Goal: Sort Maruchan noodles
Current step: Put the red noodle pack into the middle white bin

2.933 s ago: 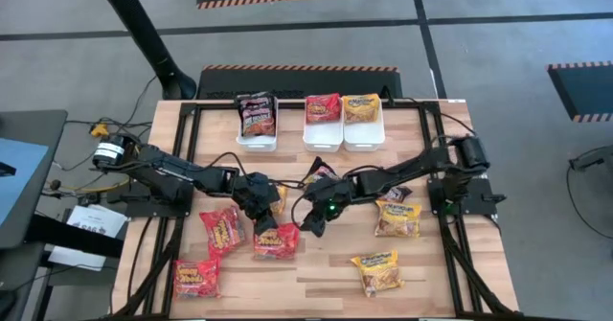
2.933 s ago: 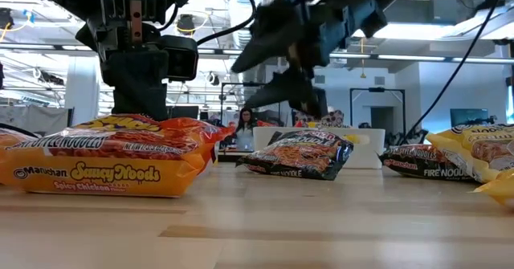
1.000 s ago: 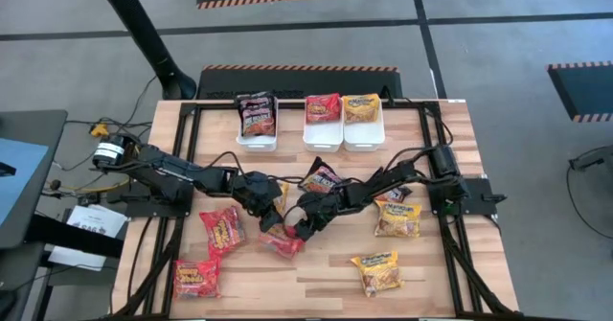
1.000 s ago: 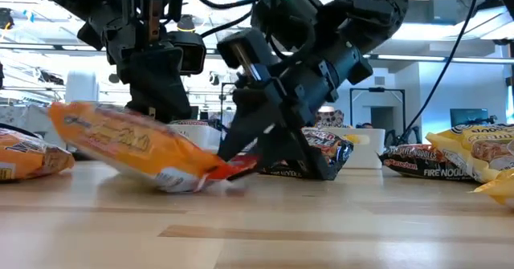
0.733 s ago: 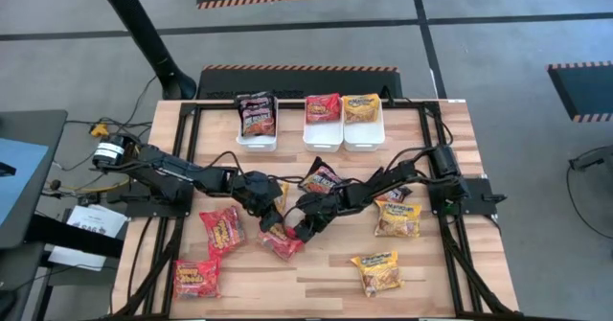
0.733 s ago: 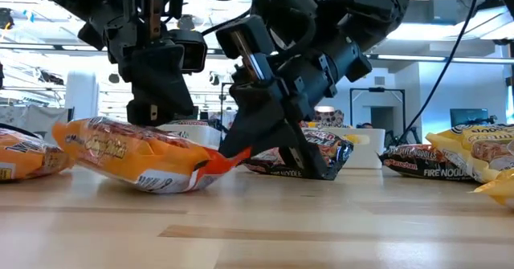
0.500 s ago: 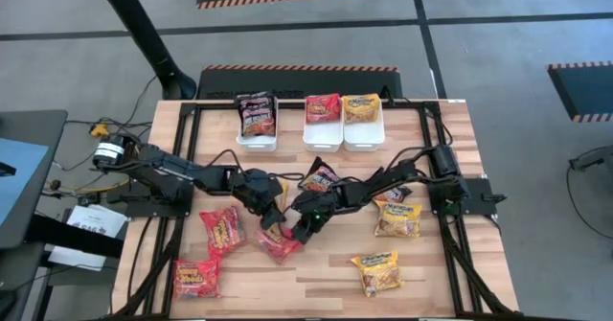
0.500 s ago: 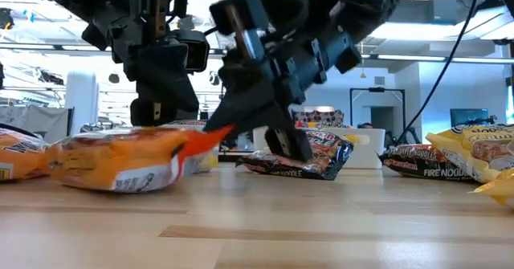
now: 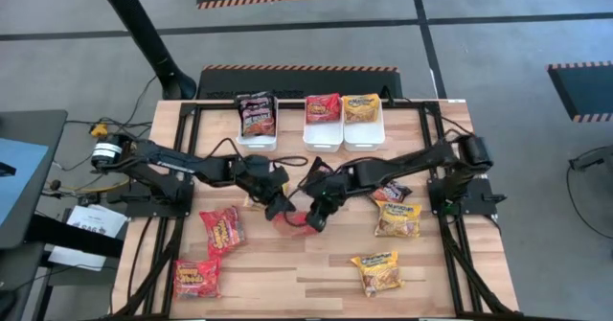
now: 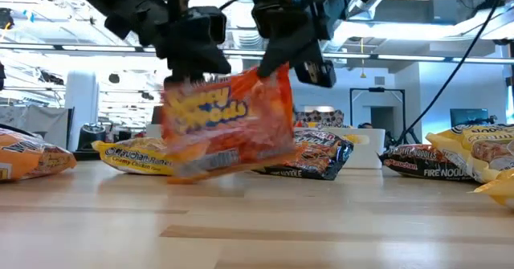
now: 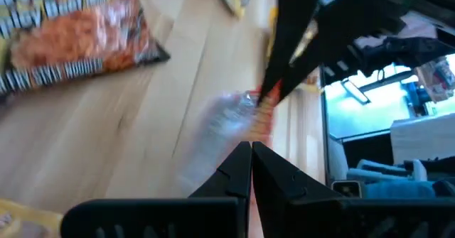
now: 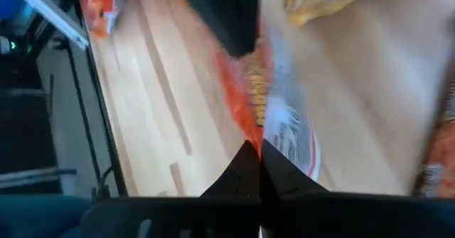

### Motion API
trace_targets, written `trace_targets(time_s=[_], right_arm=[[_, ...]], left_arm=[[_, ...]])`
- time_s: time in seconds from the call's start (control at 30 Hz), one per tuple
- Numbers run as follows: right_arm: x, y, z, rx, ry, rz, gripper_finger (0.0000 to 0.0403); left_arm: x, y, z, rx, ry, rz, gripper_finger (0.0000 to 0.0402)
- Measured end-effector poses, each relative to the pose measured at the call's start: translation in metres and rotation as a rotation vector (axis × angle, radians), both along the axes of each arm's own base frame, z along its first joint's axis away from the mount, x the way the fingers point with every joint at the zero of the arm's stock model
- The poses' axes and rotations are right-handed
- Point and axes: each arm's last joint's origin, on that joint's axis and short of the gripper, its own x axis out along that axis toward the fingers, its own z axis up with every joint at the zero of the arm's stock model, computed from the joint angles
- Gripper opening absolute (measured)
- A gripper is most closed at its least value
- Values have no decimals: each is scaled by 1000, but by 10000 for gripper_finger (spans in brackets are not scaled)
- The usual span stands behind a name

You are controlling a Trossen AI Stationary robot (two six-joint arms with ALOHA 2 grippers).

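Orange-red, the noodle packet (image 10: 229,124) that lay flat on the table (image 9: 316,273) a second ago now hangs clear of it, in front of the white bins (image 9: 323,134). The left gripper (image 9: 279,206) and right gripper (image 9: 314,216) each pinch an edge, so a handover or carry seems underway.

The light wooden table (image 9: 316,273) carries three white bins (image 9: 343,137) along its far edge and scattered noodle packets (image 9: 381,272) on left and right.
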Motion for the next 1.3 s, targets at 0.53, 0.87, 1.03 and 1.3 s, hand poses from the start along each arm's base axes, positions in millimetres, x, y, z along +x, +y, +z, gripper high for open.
trace_targets(time_s=[0.53,0.87,1.03,1.3], right_arm=[[-54,-60,66,-185,-18,-115,3],[-88,-122,99,-310,-119,-210,3],[-103,-160,104,-366,-147,-238,3],[-116,-213,99,-453,-202,-193,3]], left_arm=[[5,39,51,166,-199,81,0],[3,67,62,224,-237,156,0],[0,80,62,232,-232,199,0],[-6,100,62,260,-227,257,0]])
